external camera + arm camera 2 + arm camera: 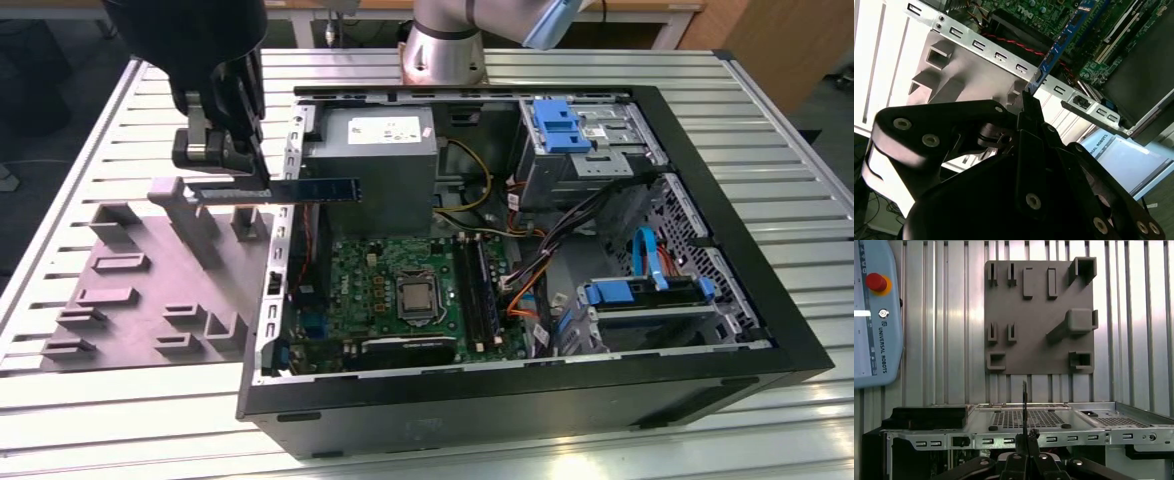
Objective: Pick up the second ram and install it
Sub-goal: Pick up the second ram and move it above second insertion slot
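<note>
second ram (320, 189) hangs clamped in claw (230, 170), both its ends showing.

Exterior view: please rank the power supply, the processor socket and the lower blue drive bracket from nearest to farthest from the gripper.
1. Power supply, grey box beside the gripper holding the second ram.
2. Processor socket, middle of the green board.
3. Lower blue drive bracket, exterior view's right.
</note>
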Controlling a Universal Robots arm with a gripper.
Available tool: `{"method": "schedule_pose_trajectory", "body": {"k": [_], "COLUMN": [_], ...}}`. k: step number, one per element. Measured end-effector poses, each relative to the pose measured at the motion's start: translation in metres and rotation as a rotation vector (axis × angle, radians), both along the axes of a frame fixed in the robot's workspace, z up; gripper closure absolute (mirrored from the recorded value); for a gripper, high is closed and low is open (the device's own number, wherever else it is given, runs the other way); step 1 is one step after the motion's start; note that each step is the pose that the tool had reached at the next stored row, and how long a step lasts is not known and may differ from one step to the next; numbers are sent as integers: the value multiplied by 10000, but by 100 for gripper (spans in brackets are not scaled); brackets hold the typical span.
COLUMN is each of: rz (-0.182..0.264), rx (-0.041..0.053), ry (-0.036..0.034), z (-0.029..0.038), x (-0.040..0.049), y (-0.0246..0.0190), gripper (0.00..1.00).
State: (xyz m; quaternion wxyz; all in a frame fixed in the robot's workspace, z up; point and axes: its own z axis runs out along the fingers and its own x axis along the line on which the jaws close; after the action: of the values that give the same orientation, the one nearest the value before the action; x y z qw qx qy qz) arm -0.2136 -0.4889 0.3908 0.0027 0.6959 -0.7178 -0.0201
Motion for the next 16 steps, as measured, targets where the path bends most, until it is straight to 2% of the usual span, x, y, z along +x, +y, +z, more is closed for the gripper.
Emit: {"method": "schedule_pose_trajectory", "body": {"k": [16], "rz": [-1], "rx": [0], "ry": [0], "z": [0], "x": [56], "y": [0], "gripper": [88]}}
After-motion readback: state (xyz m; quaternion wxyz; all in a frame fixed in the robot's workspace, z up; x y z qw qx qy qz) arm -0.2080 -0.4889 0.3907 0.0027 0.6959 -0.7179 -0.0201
